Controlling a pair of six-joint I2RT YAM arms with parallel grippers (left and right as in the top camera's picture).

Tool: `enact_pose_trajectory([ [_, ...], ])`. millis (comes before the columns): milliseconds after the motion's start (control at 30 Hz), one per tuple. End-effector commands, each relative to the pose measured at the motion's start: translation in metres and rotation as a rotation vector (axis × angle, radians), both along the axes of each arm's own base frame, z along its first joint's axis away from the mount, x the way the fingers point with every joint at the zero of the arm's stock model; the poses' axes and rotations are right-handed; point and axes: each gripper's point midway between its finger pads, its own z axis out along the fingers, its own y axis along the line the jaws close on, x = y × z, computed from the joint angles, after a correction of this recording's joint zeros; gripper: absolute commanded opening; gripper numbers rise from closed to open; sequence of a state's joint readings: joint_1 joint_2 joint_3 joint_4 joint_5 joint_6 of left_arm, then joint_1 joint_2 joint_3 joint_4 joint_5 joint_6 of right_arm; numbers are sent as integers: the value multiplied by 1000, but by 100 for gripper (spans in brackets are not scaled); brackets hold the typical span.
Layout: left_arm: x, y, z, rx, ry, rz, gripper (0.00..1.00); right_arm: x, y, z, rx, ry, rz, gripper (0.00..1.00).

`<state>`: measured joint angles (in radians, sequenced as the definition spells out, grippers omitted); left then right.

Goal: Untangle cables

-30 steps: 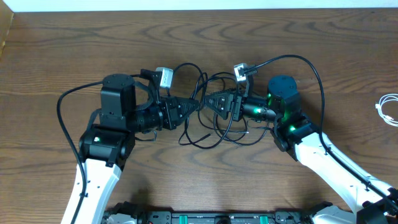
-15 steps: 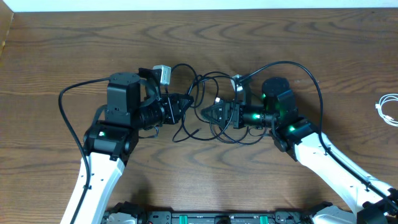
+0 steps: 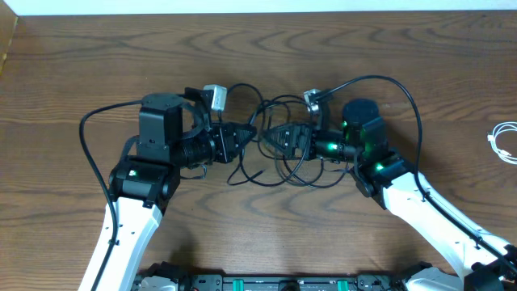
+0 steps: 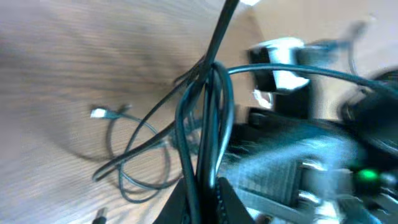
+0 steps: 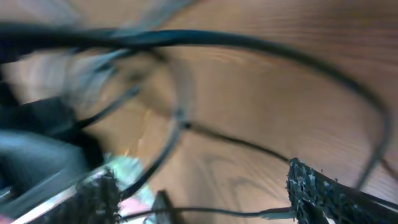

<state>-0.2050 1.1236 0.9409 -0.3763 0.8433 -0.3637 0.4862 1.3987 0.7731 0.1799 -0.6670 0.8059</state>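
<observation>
- The black cables [image 3: 279, 162] lie in a loose tangle at the centre of the table [image 3: 97, 65], with loops spreading above and below the two grippers.
- The left gripper [image 3: 249, 132] points toward the right of the overhead frame, its tip at the tangle's left side.
- In the left wrist view, the left gripper [image 4: 200, 193] is clenched on the black cables [image 4: 208, 112]. Several strands are pinched together at the bottom centre and rise as a bunch toward the top of the frame.
- In the same view a small light plug [image 4: 98, 113] at one strand's end rests on the wood at the left.
- The right gripper [image 3: 266, 138] points toward the left of the overhead frame and faces the left gripper tip to tip, just beside it.
- The right wrist view is blurred, yet its fingers [image 5: 317, 186] stand wide apart. The jaws are released, and thin black strands cross the gap between them without being pinched.
- The white cable [image 3: 505, 144] lies coiled at the far right edge of the overhead frame, well apart from the tangle.
</observation>
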Motion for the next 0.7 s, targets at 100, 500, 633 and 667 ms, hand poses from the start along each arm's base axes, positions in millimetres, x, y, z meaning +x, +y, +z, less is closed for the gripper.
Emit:
enact_pose_trajectory([
  [100,-31,-23,31,-159,-36,-230,8,17,-3,-10,-104,-29,-172,87],
  [500,-25,-32,87,-295,-212,-293,8,12,-35,-59,-370,10,-258,93],
  [633,-22,-32,104,-321,-276,-293,8,6,-44,-72,-431,50,-263,94],
  [667,-21,-32,106,-327,-284,-293,8,4,-45,-75,-441,59,-263,95],
])
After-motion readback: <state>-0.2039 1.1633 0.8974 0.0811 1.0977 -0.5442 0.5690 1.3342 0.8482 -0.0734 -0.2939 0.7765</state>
